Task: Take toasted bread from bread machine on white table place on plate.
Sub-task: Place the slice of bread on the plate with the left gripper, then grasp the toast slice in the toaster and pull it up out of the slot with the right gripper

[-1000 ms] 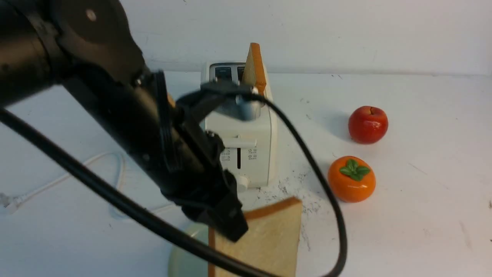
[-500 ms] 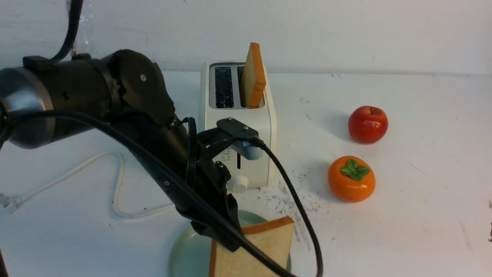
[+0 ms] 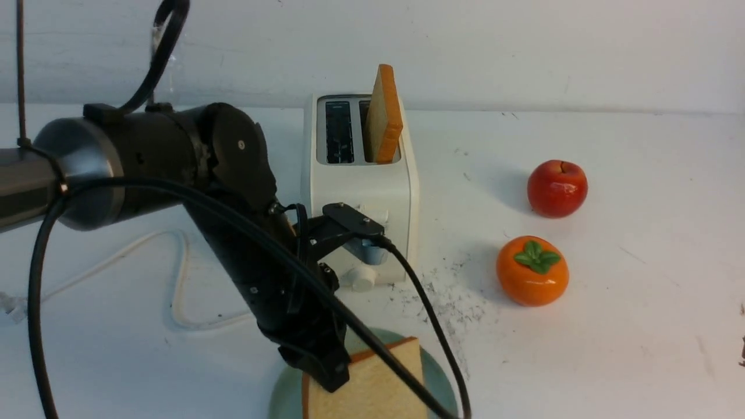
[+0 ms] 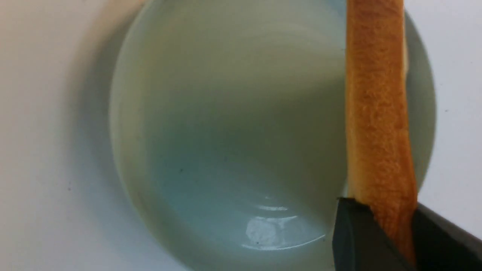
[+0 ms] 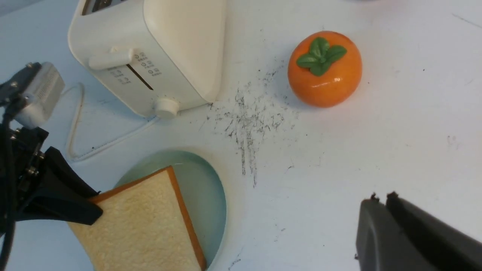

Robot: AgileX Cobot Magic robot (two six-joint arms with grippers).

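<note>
The left gripper (image 3: 323,368) clamped the held slice (image 3: 372,384) of toasted bread by one crust edge. The slice stood on edge over the plate (image 3: 435,375). We could not tell whether its lower edge touched the plate. The plate sat at the near edge of the white table (image 3: 640,326).

The second slice (image 3: 384,113) stood upright in the right slot of the bread machine (image 3: 364,186), toward the far edge. The left arm and its black cable (image 3: 430,326) covered part of the machine's front and the plate.

A red apple (image 3: 557,188) and an orange persimmon (image 3: 532,270) lay toward the right edge, well apart from the plate. Scratch marks (image 3: 448,297) lay between the persimmon and the machine. The power cord (image 3: 174,279) looped toward the left edge.

The right gripper (image 5: 381,197) had its fingers pressed together on nothing.
</note>
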